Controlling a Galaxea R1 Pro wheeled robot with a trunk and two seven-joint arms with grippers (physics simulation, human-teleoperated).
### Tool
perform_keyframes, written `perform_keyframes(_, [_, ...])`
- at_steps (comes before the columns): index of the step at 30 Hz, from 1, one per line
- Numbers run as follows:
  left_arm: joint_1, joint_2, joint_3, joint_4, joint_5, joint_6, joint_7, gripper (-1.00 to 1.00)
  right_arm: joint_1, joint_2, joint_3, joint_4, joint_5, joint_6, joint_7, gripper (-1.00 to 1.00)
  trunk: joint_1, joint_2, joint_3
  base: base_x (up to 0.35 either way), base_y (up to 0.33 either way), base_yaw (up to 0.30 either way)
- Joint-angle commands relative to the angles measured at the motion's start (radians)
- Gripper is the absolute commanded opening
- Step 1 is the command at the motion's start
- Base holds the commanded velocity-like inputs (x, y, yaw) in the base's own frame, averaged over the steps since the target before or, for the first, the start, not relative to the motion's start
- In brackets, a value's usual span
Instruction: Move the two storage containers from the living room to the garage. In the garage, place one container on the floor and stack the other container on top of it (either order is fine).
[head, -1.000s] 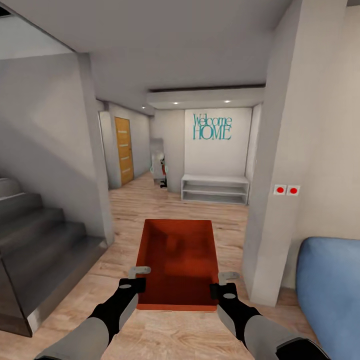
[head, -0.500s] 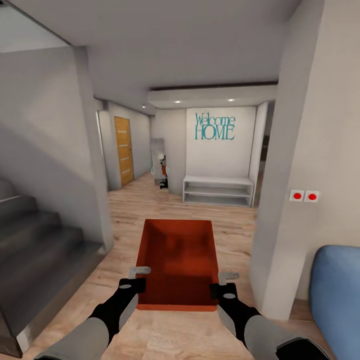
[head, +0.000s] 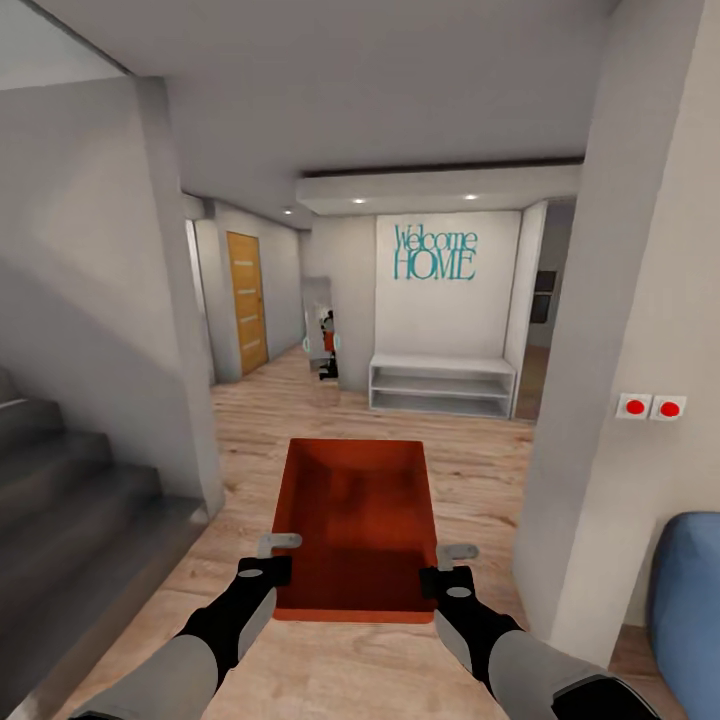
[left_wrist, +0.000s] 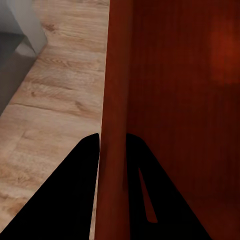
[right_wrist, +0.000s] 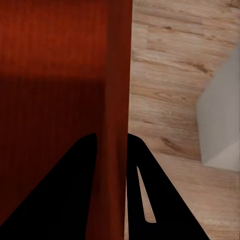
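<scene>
Smooth orange-red storage container (head: 352, 520) — fingers (left_wrist: 75, 200) clamp walls

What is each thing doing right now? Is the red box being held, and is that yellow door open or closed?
storage container: open-topped, looks empty, held up over the wood floor.
left end effector: shut on the container's left wall.
right end effector: shut on the container's right wall.
orange-brown door: closed.
white shelf unit: open-fronted, its shelves look bare.
ceiling lights: lit.
</scene>
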Motion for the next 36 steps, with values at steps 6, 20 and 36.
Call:
perform_keyframes(6, [-0.001,0.001,0.018,-0.001,0.086,0.009,0.022,-1.0,-0.001,0.023,0.013,-0.003,0.001,-0.012,0.003,-1.0,0.001,-0.001,-0.001,0.323,0.025,0.0])
perform_keyframes(20, [-0.001,0.001,0.018,-0.001,0.086,0.009,0.022,-1.0,-0.001,0.023,0.013,-0.003,0.001,-0.011,0.003,-1.0,0.001,-0.001,-0.001,0.324,0.0,0.0])
perform_keyframes(36, [-0.001,0.001,0.018,-0.002,0.086,0.008,0.022,-1.0,-0.001,0.024,0.013,-0.003,0.0,-0.011,0.003,-1.0,0.001,-0.001,-0.001,0.324,0.0,0.0])
